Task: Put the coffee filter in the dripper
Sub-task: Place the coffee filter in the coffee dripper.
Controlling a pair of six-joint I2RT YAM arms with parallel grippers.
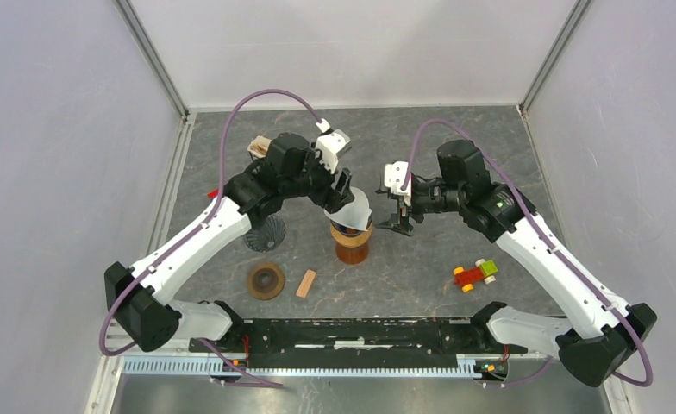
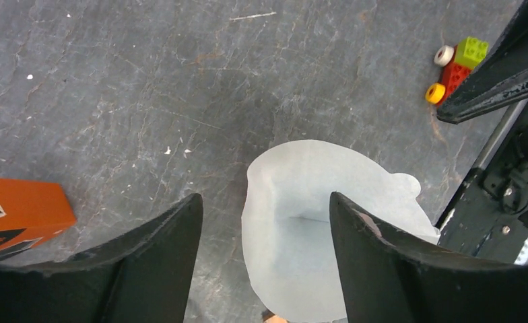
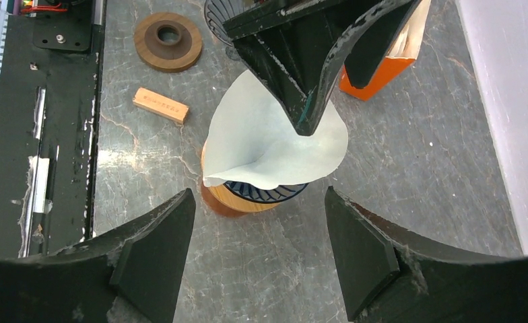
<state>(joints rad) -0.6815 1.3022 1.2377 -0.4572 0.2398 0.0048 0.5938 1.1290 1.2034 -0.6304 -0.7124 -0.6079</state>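
The white paper coffee filter (image 1: pixel 353 210) sits as an open cone in the dark ribbed dripper (image 3: pixel 265 193), which stands on a round wooden base (image 1: pixel 351 248) at the table's middle. The filter's rim overhangs the dripper and rises higher on the far side. My left gripper (image 1: pixel 341 195) hangs right above it, open. In the left wrist view the filter (image 2: pixel 315 222) lies between the spread fingers (image 2: pixel 160 262), close to the right one. My right gripper (image 1: pixel 401 217) stands open just right of the dripper, with nothing between its fingers (image 3: pixel 157 249).
A second dark dripper (image 1: pixel 266 231), a wooden ring (image 1: pixel 266 280) and a small wooden block (image 1: pixel 306 283) lie left of the stand. An orange filter box (image 1: pixel 259 145) is behind the left arm. A toy brick car (image 1: pixel 475 273) sits at the right front.
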